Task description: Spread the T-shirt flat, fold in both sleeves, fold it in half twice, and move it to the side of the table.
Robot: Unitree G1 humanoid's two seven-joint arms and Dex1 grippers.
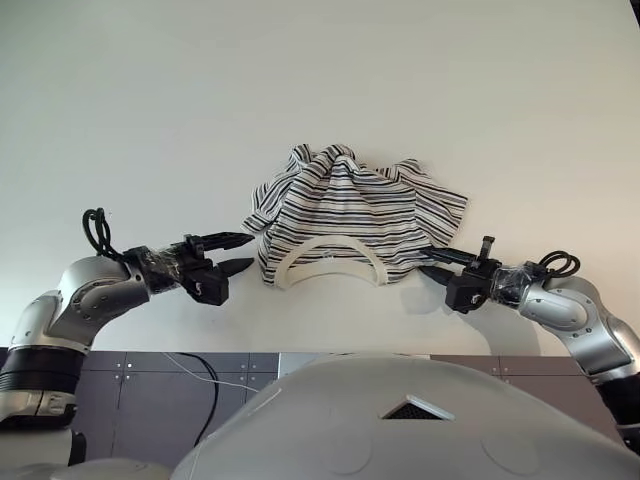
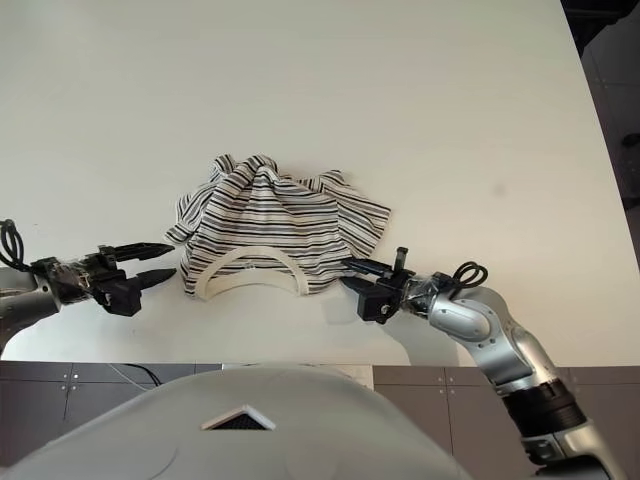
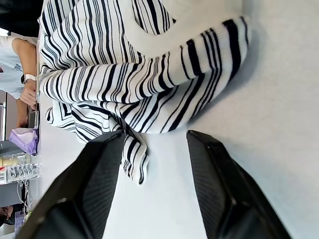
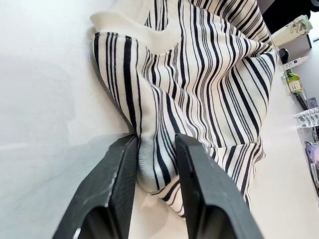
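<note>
The T-shirt (image 1: 345,215), black-and-white striped with a white collar (image 1: 330,250), lies crumpled in a heap at the middle of the white table (image 1: 150,100). My left gripper (image 1: 245,252) is open just left of the heap, low over the table. In the left wrist view a striped corner (image 3: 135,162) lies beside one of its fingers (image 3: 99,184). My right gripper (image 1: 432,260) is at the heap's right near edge. It stands open with a rounded fold of the striped cloth (image 4: 152,167) between its fingers (image 4: 117,174).
The table's front edge (image 1: 330,345) runs close under both arms, and its right edge (image 2: 590,110) is well off to the right. Bare tabletop surrounds the heap. Bottles (image 4: 294,30) and small items (image 3: 22,139) stand beyond the table.
</note>
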